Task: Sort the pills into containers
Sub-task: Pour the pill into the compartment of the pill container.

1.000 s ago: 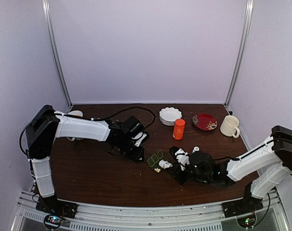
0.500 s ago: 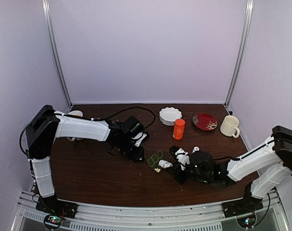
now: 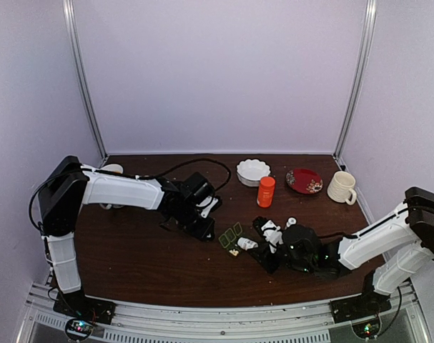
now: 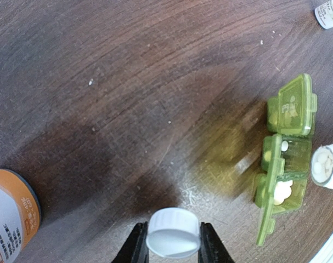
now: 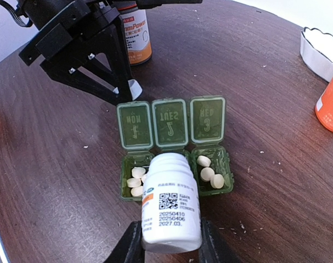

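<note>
From above, held against one second ago: no movement to find, neither in the arms nor in the things. Judged a pause, so no progress in sorting just now. Pill box (image 3: 231,234) lying open on the tabletop (image 3: 145,264) between both arms. Far too small here to count anything inside.

Left wrist: left end effector (image 4: 173,244) pinching a white cap (image 4: 173,232) just above the wood, well apart from the box at the right edge. Pills (image 4: 283,190) heaped in the nearest cell, one or two in the middle cell. Far cell hard to read, perhaps covered by its lid.

Right wrist: right end effector (image 5: 169,244) clamped on a white bottle (image 5: 170,200), its far end reaching over the middle cell. Tablets lying in the left and right cells. Middle cell hidden behind the bottle, so filling there impossible to judge. Fingers cut off below their tips by the lower edge.
</note>
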Tool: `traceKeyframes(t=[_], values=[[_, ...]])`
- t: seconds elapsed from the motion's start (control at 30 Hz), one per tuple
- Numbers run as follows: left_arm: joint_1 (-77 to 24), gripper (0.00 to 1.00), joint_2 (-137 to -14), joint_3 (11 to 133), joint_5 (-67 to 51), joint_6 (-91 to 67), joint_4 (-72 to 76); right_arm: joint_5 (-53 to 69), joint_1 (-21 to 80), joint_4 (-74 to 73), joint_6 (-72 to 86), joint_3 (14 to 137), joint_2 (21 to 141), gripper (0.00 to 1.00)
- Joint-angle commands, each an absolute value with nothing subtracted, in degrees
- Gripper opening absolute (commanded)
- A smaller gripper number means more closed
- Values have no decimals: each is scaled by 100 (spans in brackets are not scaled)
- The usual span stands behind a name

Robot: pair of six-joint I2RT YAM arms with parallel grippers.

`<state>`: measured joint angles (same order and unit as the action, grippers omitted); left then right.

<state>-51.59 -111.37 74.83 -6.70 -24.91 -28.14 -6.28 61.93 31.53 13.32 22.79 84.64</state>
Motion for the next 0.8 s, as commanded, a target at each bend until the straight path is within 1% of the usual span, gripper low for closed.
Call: traceKeyframes(t=[0.0, 0.1, 0.2, 0.3, 0.4, 0.5, 0.6, 0.7, 0.77], values=[[-5186, 0, -11212, 7680, -754, -2404, -2818, -737, 6161, 3379, 1327, 2224, 8335, 0], [-5185, 0, -11210, 7690, -750, -2407, -2826, -738, 6161, 2890, 1275, 2468, 8413, 0], [-5186, 0, -11208, 7682, -756, -2408, -2826, -661, 6161, 3504, 1337, 2175, 8325, 0], [-5186, 0, -11211, 7673, -756, -2408, -2841, -732, 6161, 2855, 1292, 2460, 8388, 0], [-5186, 0, -11211, 7673, -750, -2408, -2840, -691, 6161, 3351, 1326, 2223, 8329, 0], [-5183, 0, -11215, 7681, -748, -2408, -2833, -709, 6161, 2810, 1302, 2485, 8385, 0], [-5183, 0, -11214, 7684, -750, -2402, -2845, -700, 6162, 3472, 1380, 2167, 8263, 0], [-5186, 0, -11210, 7682, -763, -2398, -2840, -781, 6161, 2656, 1314, 2552, 8327, 0], [-5186, 0, -11213, 7690, -761, -2400, -2840, -693, 6161, 3227, 1349, 2291, 8246, 0]])
